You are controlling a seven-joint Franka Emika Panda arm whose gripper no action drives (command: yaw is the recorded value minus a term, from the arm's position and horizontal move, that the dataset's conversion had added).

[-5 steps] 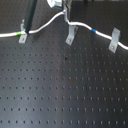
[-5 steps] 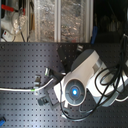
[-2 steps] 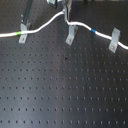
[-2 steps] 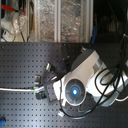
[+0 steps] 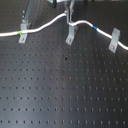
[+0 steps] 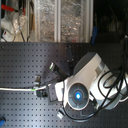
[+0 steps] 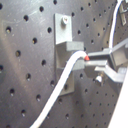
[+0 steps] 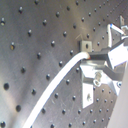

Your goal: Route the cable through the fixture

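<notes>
The white cable [image 5: 45, 25] runs across the black perforated board. Its green band [image 5: 21, 33] sits at the left clip and its blue band [image 5: 95, 26] lies right of centre. My gripper [image 5: 69, 15] is shut on the cable just above the fixture [image 5: 70, 35], the slim leaning middle clip, and lifts the cord into a peak there. In the first wrist view the cable [image 7: 65, 80] curves up across the fixture [image 7: 64, 47] into my gripper [image 7: 94, 60]. Both also show in the second wrist view, cable [image 8: 60, 82] and fixture [image 8: 89, 82]. I cannot tell whether the cord is in the slot.
A left clip [image 5: 23, 31] and a larger right clip [image 5: 115, 40] stand on the board, both with the cable at them. In the second exterior view the white arm [image 6: 85, 82] hides the gripper; shelves of clutter [image 6: 50, 20] line the far edge.
Almost nothing differs. The arm has shifted very slightly toward the second exterior view's right, and the cable's peak at the middle clip stays where it was.
</notes>
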